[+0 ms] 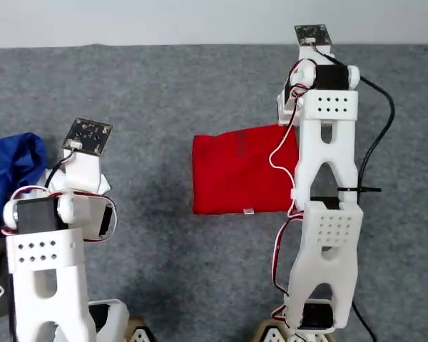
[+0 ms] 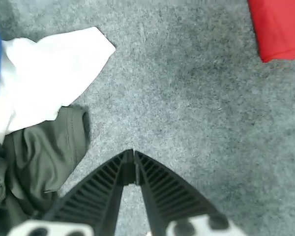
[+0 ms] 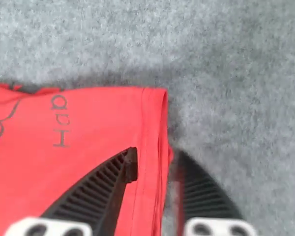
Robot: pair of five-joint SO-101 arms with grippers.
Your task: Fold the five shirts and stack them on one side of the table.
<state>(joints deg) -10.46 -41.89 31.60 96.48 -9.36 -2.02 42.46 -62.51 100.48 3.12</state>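
Right gripper, jaws parted, straddles the folded red shirt; left gripper clenched empty; white shirt, dark shirt, blue shirt lie unfolded.

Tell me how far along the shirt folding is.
Done: the red shirt lies folded mid-table. In hand: the right gripper is open astride its edge; the left gripper is shut over the grey mat. Still to do: the white shirt, dark shirt and blue shirt lie crumpled in a heap at one side; no stack yet.

robotics lab bench: grey felt table, printed arms with bare wiring
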